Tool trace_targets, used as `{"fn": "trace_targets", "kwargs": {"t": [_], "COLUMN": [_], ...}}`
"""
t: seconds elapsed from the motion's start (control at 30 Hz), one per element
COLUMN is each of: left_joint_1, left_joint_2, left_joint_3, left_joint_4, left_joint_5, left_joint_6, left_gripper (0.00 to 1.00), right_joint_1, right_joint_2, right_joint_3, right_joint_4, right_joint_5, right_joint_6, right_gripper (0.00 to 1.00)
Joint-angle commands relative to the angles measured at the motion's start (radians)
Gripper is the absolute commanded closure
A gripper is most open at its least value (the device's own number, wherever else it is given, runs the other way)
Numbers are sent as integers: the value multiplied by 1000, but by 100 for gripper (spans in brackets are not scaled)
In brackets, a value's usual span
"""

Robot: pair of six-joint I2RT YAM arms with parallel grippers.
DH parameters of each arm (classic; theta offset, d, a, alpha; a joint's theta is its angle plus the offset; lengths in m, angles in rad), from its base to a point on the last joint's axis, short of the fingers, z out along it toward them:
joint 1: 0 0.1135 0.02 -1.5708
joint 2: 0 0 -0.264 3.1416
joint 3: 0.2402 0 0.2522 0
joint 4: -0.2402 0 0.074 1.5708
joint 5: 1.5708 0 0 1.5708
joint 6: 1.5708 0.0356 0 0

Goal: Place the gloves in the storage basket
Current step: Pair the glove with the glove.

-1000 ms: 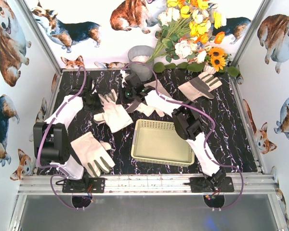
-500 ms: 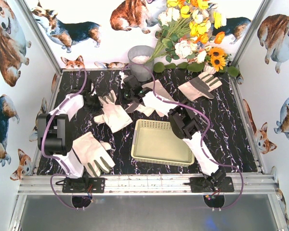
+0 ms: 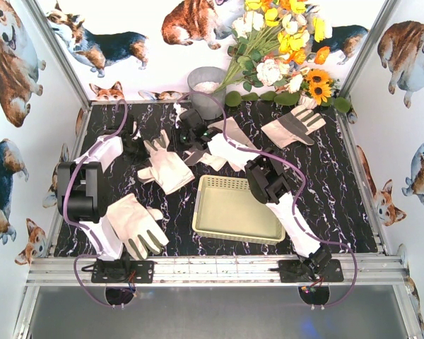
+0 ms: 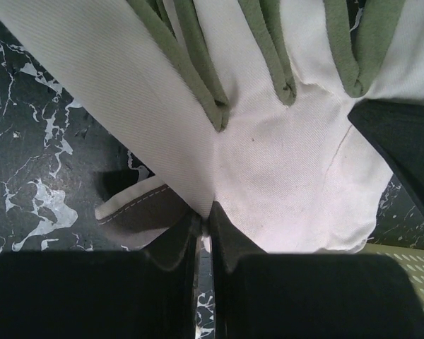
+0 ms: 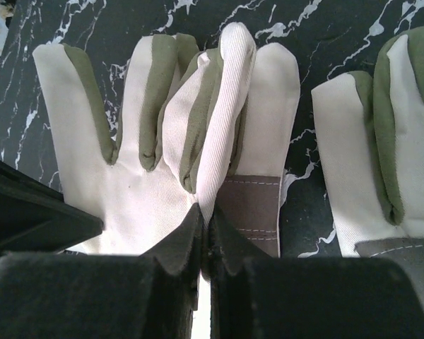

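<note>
Both arms have drawn their elbows slightly inward and up the overhead frame since a second ago. Left end effector (image 4: 205, 217) is fully closed, pinching the edge of one white glove (image 4: 283, 162) with olive fingers, left of centre overhead. Right end effector (image 5: 205, 219) is also fully closed, nipping a raised fold of the same glove (image 5: 127, 198). On the dark marbled bench (image 3: 339, 198), another glove (image 3: 134, 226) lies lower left and another glove (image 3: 293, 126) upper right. All lie outside the cream basket (image 3: 233, 212) at lower centre.

Basket (image 3: 233, 212) interior clear, gloves (image 3: 166, 169) around.
</note>
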Motion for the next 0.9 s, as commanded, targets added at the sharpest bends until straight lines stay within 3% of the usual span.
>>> {"fn": "trace_targets", "kwargs": {"t": [0.0, 0.27, 0.43, 0.57, 0.63, 0.7, 0.87], "left_joint_1": [19, 18, 19, 19, 17, 18, 18], "left_joint_2": [22, 52, 66, 75, 72, 64, 28], "left_joint_3": [7, 8, 3, 13, 18, 24, 43], "left_joint_4": [-12, -21, -4, 1, 6, 7, 6], "left_joint_5": [-14, -35, -19, -24, -26, -36, -47], "left_joint_6": [29, 61, 66, 65, 67, 72, 90], "left_gripper": [100, 100, 100, 100, 97, 88, 71], "right_joint_1": [-12, -13, -14, -16, -17, -20, -37], "right_joint_2": [24, 39, 37, 32, 22, 7, -23], "right_joint_3": [56, 56, 79, 111, 114, 114, 114], "right_joint_4": [37, 19, 9, -18, -23, -28, -47], "right_joint_5": [37, 45, 44, 37, 25, 15, -48], "right_joint_6": [-24, -27, -16, -19, -21, -24, -2], "right_gripper": [100, 100, 86, 68, 61, 57, 51]}}
